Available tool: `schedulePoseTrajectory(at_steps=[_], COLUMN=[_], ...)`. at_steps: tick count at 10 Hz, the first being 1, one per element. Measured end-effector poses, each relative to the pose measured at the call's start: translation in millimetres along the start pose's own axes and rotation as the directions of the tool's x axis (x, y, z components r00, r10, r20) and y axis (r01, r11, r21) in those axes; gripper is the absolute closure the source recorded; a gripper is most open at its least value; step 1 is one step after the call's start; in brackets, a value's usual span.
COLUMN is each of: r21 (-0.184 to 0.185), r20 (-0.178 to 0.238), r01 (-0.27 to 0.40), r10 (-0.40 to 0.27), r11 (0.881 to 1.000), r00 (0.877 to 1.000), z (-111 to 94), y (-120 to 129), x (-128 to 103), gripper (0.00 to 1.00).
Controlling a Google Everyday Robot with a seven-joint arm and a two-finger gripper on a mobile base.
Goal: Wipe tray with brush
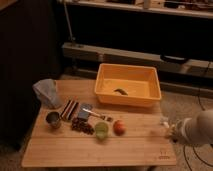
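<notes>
My gripper is at the table's right edge, jaws clenched on the brush, I'd guess to swing it over to the tray back-right.

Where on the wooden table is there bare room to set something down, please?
The front strip of the table, below the row of items, is bare; so is the patch between the reddish fruit, the tray and the shut gripper at the right edge. The left middle is crowded: grey bag, metal cup, dark cluster, green item.
</notes>
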Motion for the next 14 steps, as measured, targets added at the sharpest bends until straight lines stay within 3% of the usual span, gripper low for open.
schedulePoseTrajectory(at_steps=[3,5,7,8,11,13,14], r21=[0.059,0.066,0.039,0.016,0.001,-0.028,-0.067], r20=[0.074,0.114,0.129,0.142,0.192,0.192,0.178], r01=[-0.038,-0.028,-0.003,0.019,0.051,0.094,0.121], r10=[0.033,0.02,-0.002,-0.021,-0.051,-0.087,-0.107], r11=[0.998,0.997,0.999,1.0,0.999,0.995,0.99], r00=[0.997,0.993,0.992,0.99,0.98,0.978,0.978], z=[-37,-51,-61,-68,-79,-80,-80], y=[10,25,42,67,106,117,122], x=[-27,-45,-61,-71,-74,-70,-69], gripper=[1.0,1.0,1.0,1.0,1.0,1.0,1.0])
